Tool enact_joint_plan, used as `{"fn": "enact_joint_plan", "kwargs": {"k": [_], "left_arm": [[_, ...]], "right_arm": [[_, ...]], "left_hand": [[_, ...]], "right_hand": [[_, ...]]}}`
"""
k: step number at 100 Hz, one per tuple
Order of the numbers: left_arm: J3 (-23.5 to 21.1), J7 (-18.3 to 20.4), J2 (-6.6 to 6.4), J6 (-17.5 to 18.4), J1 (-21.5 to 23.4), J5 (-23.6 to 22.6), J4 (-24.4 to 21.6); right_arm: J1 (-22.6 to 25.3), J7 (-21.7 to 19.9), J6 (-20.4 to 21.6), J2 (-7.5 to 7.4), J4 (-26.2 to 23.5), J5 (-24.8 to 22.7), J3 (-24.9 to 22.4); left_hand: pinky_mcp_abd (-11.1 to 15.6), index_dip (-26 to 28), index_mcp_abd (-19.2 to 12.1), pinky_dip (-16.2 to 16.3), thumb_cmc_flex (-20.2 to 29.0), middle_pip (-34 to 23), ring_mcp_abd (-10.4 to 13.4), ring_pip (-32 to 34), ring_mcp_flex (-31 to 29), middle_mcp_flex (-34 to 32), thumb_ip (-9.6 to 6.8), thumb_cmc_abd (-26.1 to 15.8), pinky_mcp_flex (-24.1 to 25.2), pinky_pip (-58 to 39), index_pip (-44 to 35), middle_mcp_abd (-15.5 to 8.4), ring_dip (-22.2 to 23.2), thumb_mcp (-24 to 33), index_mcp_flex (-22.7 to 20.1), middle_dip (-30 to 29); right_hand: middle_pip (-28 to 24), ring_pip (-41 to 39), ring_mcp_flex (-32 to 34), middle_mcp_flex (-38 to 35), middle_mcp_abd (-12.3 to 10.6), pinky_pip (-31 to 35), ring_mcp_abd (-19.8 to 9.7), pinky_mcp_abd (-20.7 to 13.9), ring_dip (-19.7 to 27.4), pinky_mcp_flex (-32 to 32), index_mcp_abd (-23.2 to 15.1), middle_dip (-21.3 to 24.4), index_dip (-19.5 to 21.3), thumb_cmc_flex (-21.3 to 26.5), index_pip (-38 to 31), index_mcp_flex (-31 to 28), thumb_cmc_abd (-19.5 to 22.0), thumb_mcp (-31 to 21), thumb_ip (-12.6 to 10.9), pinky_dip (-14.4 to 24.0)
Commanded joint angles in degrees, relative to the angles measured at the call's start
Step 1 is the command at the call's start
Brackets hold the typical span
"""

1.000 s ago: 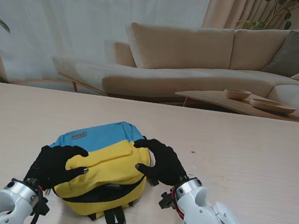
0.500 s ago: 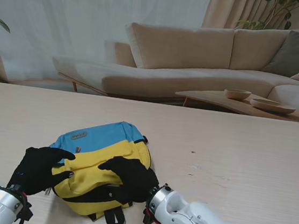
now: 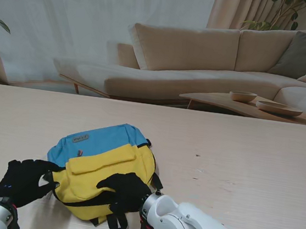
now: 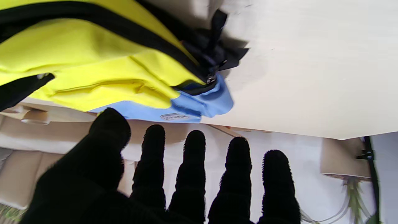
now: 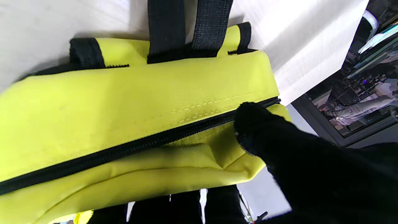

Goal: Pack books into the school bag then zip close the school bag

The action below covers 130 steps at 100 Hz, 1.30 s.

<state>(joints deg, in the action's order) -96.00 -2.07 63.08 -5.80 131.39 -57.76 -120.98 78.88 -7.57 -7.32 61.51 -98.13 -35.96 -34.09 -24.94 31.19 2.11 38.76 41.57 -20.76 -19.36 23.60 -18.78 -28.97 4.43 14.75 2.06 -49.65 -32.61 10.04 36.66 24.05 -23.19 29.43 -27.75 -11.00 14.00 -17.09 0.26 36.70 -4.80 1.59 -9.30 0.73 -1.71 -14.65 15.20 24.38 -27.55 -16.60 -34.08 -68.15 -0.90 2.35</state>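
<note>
Stand view shows the school bag [image 3: 103,167] (yellow and blue) lying on the table [image 3: 247,158], near to me. Right hand [image 3: 125,191] grips the bag's yellow near edge, thumb [image 5: 248,124] pressing on the black zipper [image 5: 124,146]. Left hand [image 3: 24,180] is beside the bag's left end, its fingers [image 4: 194,161] spread and holding nothing.

The blue-and-yellow fabric school bag [image 3: 102,169] lies on the pale wooden bench [image 3: 247,158], left of centre and near me. My black-gloved left hand [image 3: 23,181] sits at its left edge; my black-gloved right hand [image 3: 125,190] rests on its nearer side. A beige sofa [image 3: 203,59] stands behind the bench.
</note>
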Motion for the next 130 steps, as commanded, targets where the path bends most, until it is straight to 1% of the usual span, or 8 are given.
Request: {"fn": "enact_joint_plan", "kwargs": {"k": [1, 15, 29, 43, 75, 91, 110, 130], "left_arm": [[-0.2, 0.9, 0.3, -0.7, 1.3, -0.2, 0.5], [0.1, -0.6, 0.54, -3.8, 1.8, -0.8, 1.4], [1.7, -2.4, 0.78, -8.3, 1.9, -1.3, 2.3], [4.3, -5.9, 1.51, -13.0, 0.0, 3.4, 4.4], [8.6, -5.2, 1.79, -24.4, -3.2, 6.6, 6.1], [9.0, -4.3, 1.75, -25.3, -3.8, 8.3, 6.8], [9.5, -2.8, 1.55, -25.3, -4.7, 10.1, 7.8], [10.1, -2.9, 1.52, -25.3, -5.5, 10.3, 9.1]], "right_arm": [[0.8, -0.9, 0.2, 0.51, 0.7, -0.5, 0.2], [1.1, -0.6, 0.2, 0.64, 0.5, 0.0, -0.1], [1.4, -0.3, 0.3, 0.73, 0.2, 0.3, -0.5], [1.3, -0.3, 0.3, 0.75, 0.3, 0.5, -0.1], [1.6, -1.0, 0.3, 0.45, -0.3, 0.3, -0.1], [1.8, -1.4, 0.1, 0.34, -0.9, 0.1, -0.3], [2.2, -1.7, 0.1, 0.15, -1.4, 0.0, -0.5], [2.3, -2.1, 0.1, 0.02, -1.6, -0.2, -0.6]], "left_hand": [[1.5, 0.3, -1.3, -0.2, 0.8, -0.9, 0.9, -0.7, 1.1, 1.4, -2.16, -2.0, 1.3, 1.9, -0.9, -0.6, -0.4, -0.4, 0.2, 0.0], [1.8, 3.7, -1.9, 0.8, 3.2, -1.8, 0.8, 0.2, 1.3, 1.4, -0.92, -0.6, 1.3, 1.5, -3.5, -0.2, 0.4, -2.6, -2.3, 0.9], [2.1, 3.9, -2.4, 1.3, 3.6, -1.9, 0.6, 0.7, 1.7, 1.8, -1.08, -0.7, 1.3, 1.1, -2.9, -0.2, 0.7, -3.3, -2.5, 1.1], [2.6, 1.3, 0.7, 1.9, 1.4, -2.7, -0.2, 1.6, 3.2, 2.7, -2.4, -2.1, 2.3, 0.7, 0.4, 0.5, 1.5, -2.1, -1.6, 1.8], [4.0, -0.5, 3.3, 2.1, 0.3, -1.8, 0.5, 0.1, 6.8, 5.4, -2.61, -2.8, 4.0, 2.0, 1.1, 0.7, 1.4, -2.8, -5.1, 1.9], [4.7, -0.4, 4.2, 1.9, 0.4, -1.9, 0.9, -0.6, 8.2, 5.9, -2.68, -2.8, 3.9, 3.3, 0.3, 0.8, 1.5, -3.0, -8.0, 2.3], [4.9, 0.1, 3.5, 2.2, 1.4, -1.9, 1.2, -0.8, 8.5, 6.3, -2.35, -2.3, 3.8, 3.9, 0.3, 0.7, 1.8, -3.4, -8.0, 2.6], [5.7, 2.0, -0.8, 3.3, 3.7, -2.8, 2.2, 0.1, 8.9, 7.6, -1.45, 0.3, 3.7, 3.8, -0.8, -0.4, 2.7, -1.7, -4.0, 3.5]], "right_hand": [[-0.3, -0.1, 1.1, -1.0, -0.7, 1.9, -0.3, 1.1, -0.4, -1.9, -0.6, -0.6, -0.2, -0.7, -0.1, -1.0, -1.0, -2.1, -0.6, 0.8], [-0.3, -0.2, 1.2, -0.9, -0.6, 2.0, -0.2, 1.0, -0.6, -2.0, -0.4, -0.7, -0.3, -0.6, 0.0, -1.0, -1.0, -2.2, -0.5, 0.9], [-0.4, -0.2, 1.3, -1.0, -0.5, 2.2, -0.1, 0.9, -0.7, -2.1, -0.3, -0.8, -0.3, -0.5, -0.1, -1.2, -1.0, -2.5, -0.4, 1.1], [-0.4, -0.3, 1.2, -1.0, -0.6, 2.4, 0.0, 0.9, -0.7, -2.2, -0.2, -0.8, -0.3, -0.5, -0.1, -1.2, -1.0, -2.6, -0.4, 1.3], [-0.4, -0.4, 1.1, -0.8, -0.6, 2.8, 0.1, 0.9, -0.9, -2.2, -0.1, -0.9, -0.4, -0.6, -0.1, -1.2, -0.9, -2.8, -0.6, 1.6], [-0.4, -0.4, 1.0, -0.7, -0.4, 2.9, 0.0, 0.8, -0.9, -2.1, 0.0, -0.9, -0.4, -0.6, -0.1, -1.3, -0.8, -2.9, -0.7, 1.7], [-0.4, -0.4, 0.9, -0.7, -0.5, 3.0, 0.0, 0.8, -0.9, -2.1, -0.1, -0.9, -0.5, -0.6, -0.1, -1.2, -0.7, -2.9, -0.9, 1.9], [-0.6, -0.4, 1.0, -0.7, -0.4, 3.1, 0.0, 0.7, -0.9, -2.2, -0.1, -1.0, -0.5, -0.6, -0.1, -1.3, -0.6, -2.9, -1.1, 2.0]]}}
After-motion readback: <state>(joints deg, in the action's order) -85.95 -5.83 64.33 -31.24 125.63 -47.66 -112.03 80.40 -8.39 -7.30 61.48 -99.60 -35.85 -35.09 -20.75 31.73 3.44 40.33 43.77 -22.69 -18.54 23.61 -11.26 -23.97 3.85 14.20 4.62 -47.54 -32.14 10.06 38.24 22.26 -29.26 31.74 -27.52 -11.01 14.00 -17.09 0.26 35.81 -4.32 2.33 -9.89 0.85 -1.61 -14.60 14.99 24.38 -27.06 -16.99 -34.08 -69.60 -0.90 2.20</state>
